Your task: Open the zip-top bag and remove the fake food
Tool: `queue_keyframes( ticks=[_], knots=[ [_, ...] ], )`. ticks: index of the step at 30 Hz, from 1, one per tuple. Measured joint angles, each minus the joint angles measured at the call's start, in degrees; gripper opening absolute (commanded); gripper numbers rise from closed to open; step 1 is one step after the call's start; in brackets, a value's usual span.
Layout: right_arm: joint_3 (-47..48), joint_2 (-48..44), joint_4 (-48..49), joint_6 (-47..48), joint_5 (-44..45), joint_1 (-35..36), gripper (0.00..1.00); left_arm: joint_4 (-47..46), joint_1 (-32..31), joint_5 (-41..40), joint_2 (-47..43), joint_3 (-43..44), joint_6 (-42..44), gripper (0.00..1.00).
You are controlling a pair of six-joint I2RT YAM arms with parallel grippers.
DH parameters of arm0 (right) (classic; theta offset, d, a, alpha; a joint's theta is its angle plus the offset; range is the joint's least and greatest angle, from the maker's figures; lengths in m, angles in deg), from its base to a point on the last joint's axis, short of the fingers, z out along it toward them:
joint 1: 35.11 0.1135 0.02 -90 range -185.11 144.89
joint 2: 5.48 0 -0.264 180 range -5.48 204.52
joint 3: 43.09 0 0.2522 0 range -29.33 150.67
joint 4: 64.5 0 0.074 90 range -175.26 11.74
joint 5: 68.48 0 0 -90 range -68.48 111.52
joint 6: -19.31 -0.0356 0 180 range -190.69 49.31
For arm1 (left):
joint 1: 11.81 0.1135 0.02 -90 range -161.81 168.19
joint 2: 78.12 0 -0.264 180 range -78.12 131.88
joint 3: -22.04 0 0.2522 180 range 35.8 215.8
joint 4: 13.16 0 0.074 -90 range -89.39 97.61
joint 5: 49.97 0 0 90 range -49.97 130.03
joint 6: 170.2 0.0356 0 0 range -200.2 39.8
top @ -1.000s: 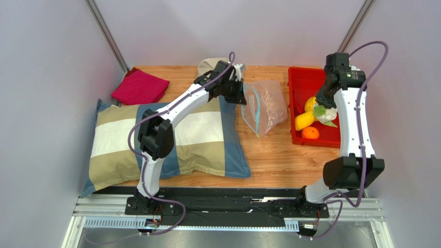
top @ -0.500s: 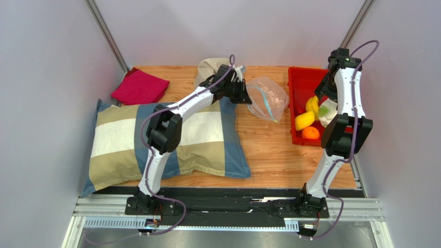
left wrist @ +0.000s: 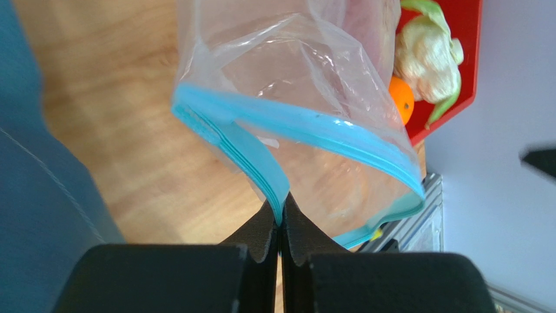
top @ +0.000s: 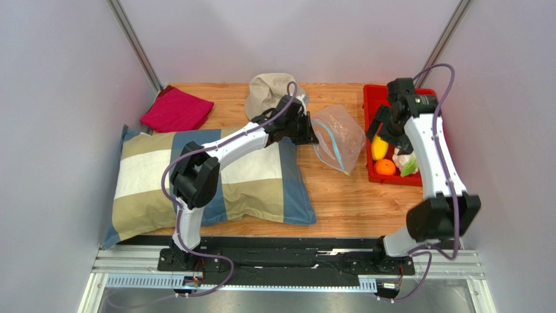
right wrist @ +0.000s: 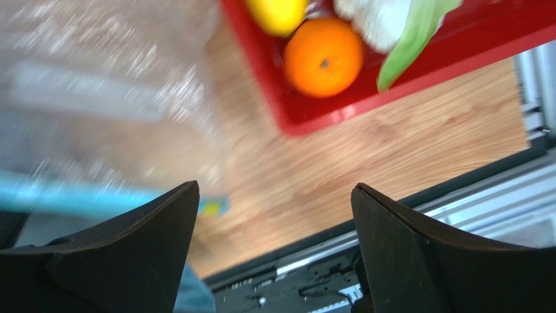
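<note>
Right tool (top: pixel 384 127) has opened and swung left toward the zip-top bag (top: pixel 340 138).
Top view: one bag, mid-tabletop (top: pixel 339 195), beside one red tray (top: pixel 367 104); fake food (top: pixel 385 167) in tray, three pieces visible.
Left wrist: left tool (left wrist: pixel 282 225) pinches blue zip strip (left wrist: pixel 307 124); film light, limp, slippery; strip stiffer, best hold.
Right wrist: jaws wide, empty.

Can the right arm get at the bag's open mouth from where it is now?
Probably yes. The right gripper is open over the bin, with only the bin's side wall between it and the bag. The left gripper pinches one lip of the zip strip, and the mouth gapes.
</note>
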Motion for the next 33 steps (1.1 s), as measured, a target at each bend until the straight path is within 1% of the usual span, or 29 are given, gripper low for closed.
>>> queue_keyframes(
  ticks=[2,4,5,6,7,9,10,12,13,16,18,20,21,23,25,26,29,31,33],
  knots=[
    [-3.98,-7.69,-0.48,-1.09,-2.95,4.2,0.9,-0.5,-2.32,-2.14,-1.46,-2.12,-2.6,0.0],
    [-6.1,-12.98,-0.28,-1.88,-5.86,5.88,0.9,-1.07,-4.39,-4.07,-2.43,-4.5,-4.87,0.1],
    [-7.39,-16.35,-0.52,-2.27,-7.43,5.92,0.9,-1.18,-5.4,-4.92,-2.54,-5.38,-5.57,0.18],
    [-7.96,-18.47,-0.72,-2.43,-8.2,5.75,0.9,-1.07,-6.1,-5.51,-2.54,-5.68,-5.84,0.31],
    [-8.79,-20.68,-0.68,-2.51,-9.14,5.57,0.91,-0.26,-7.02,-6.71,-2.45,-5.81,-6.45,0.36],
    [-10.4,-23.58,-0.68,-2.58,-10.73,5.29,0.91,1.01,-7.58,-7.93,-2.45,-5.68,-6.36,0.68],
    [-11.19,-24.44,-0.7,-2.58,-11.52,5.27,0.91,1.86,-7.63,-8.52,-2.45,-5.35,-6.01,0.71],
    [-13.55,-26.18,-0.7,-2.49,-13.88,5.27,0.91,3.78,-7.39,-10.1,-2.97,-5.18,-5.95,0.82],
    [-14.56,-26.82,-0.74,-2.38,-15.06,5.29,0.99,4.85,-7.21,-10.56,-3.56,-5.33,-5.57,0.83],
    [-17.09,-28.83,-0.76,-1.75,-19.21,5.31,1.0,8.11,-7.04,-10.99,-8.48,-7.85,-4.68,0.86],
    [-17.92,-31.06,-0.74,-1.33,-21.64,5.7,1.0,9.99,-7.23,-10.49,-14.62,-11.19,-4.13,0.91],
    [-18.27,-34.05,-0.72,-1.16,-23.19,6.91,1.0,9.9,-8.17,-9.46,-22.93,-17.16,-3.61,0.95],
    [-18.36,-35.78,-0.7,-1.14,-23.96,8.02,1.0,10.21,-9.03,-8.46,-29.51,-22.1,-3.54,0.97],
    [-18.38,-37.38,-0.59,-1.16,-24.65,9.92,1.0,10.62,-10.4,-5.57,-39.43,-28.48,-3.5,0.98],
    [-18.43,-38.97,-0.24,-1.16,-25.31,13.09,1.0,11.23,-11.89,-2.25,-48.33,-33.24,-3.48,0.99],
    [-18.43,-39.3,-0.13,-1.18,-25.4,14.29,1.0,11.74,-12.33,-1.33,-51.52,-34.16,-3.41,0.99],
    [-18.27,-39.87,-0.07,-1.27,-25.2,16.35,1.0,14.47,-12.81,-0.81,-60.61,-33.44,-2.01,0.99],
    [-17.88,-40.63,0.09,-1.73,-24.28,16.46,1.0,16.59,-12.81,-2.95,-64.35,-29.31,-0.09,0.99],
    [-17.57,-43.1,0.96,-2.43,-22.64,16.5,1.0,17.77,-12.81,-6.08,-66.03,-23.37,2.45,0.99]
  ],
)
